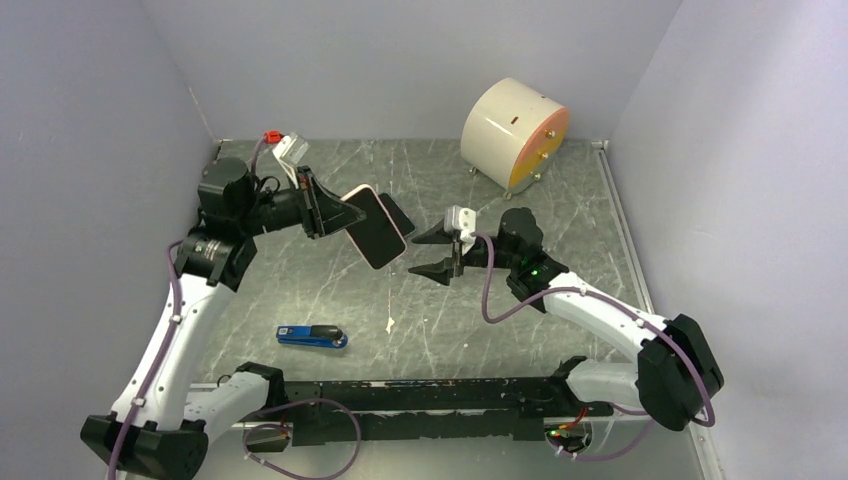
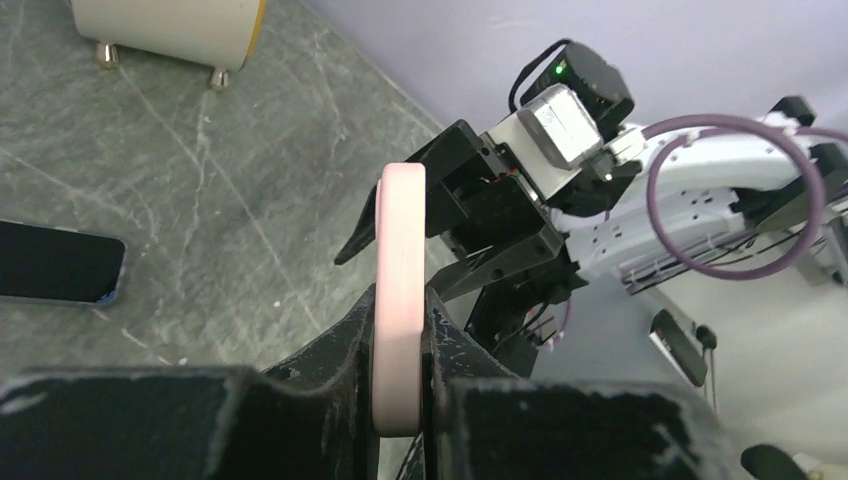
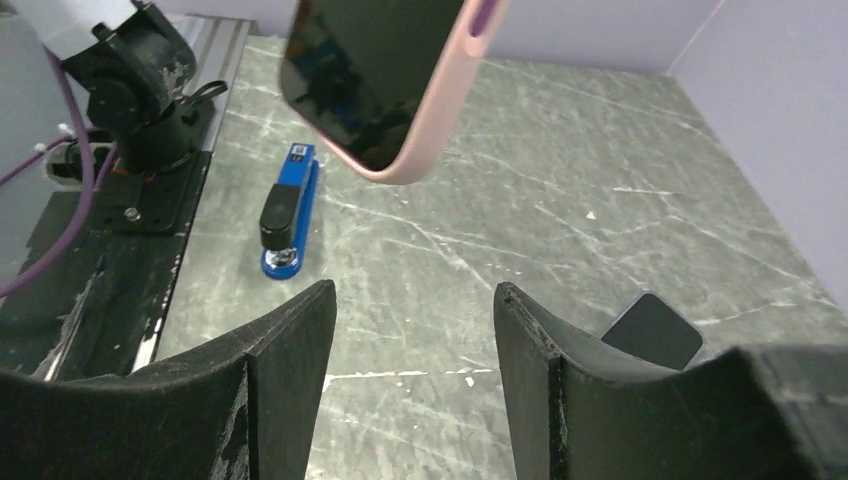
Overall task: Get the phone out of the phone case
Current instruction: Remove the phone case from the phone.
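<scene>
The pink case [image 1: 378, 235] is held clamped in the left fingers [image 1: 338, 213] above the middle of the counter [image 1: 330, 290], while the right fingers [image 1: 435, 234] are spread apart beside it.

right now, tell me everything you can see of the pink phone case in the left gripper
The pale pink, round-cornered phone case looks like matte rubber around a glossy black face. The left gripper pinches one end, holding it tilted above the grey marbled table, near the open right gripper. Nothing else touches it.

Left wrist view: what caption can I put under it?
Left fingers pinch the pink phone case edge-on, right fingers spread open behind it.
</scene>
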Controlling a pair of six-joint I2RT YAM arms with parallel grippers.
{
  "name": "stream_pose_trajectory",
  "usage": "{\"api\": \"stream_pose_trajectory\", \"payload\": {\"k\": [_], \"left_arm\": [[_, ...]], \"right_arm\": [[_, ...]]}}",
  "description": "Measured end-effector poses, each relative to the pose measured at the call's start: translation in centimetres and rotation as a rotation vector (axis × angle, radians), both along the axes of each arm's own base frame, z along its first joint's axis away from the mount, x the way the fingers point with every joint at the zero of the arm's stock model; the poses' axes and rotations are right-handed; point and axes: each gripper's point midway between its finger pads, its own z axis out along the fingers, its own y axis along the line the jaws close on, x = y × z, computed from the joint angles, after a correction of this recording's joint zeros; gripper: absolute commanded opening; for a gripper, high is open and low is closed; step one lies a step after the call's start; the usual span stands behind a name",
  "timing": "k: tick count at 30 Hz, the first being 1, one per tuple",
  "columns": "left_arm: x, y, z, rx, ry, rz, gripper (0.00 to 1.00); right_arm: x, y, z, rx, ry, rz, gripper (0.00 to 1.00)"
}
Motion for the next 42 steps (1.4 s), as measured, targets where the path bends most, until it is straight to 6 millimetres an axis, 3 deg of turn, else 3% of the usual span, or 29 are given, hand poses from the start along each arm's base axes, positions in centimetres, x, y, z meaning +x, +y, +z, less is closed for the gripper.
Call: {"api": "stream_pose_trajectory", "payload": {"k": [6, 11, 23, 42], "left_arm": [[1.0, -0.4, -0.8, 0.100, -0.031, -0.086, 0.03], [0.7, -0.6, -2.0, 0.130, -0.044, -0.156, 0.03], [-0.4, -0.3, -3.1, 0.181, -0.102, -0.209, 0.03], [-1.7, -0.3, -3.6, 0.185, -0.095, -0.267, 0.03]], "right_arm": [[-0.8, 0.2, 0.6, -0.030, 0.010, 0.064, 0.58], [-1.0, 0.8, 1.3, -0.037, 0.002, 0.110, 0.54], [-2.8, 3.2, -0.1, -0.122, 0.030, 0.254, 0.49], [-3.6, 3.8, -0.9, -0.198, 0.005, 0.339, 0.28]]}}
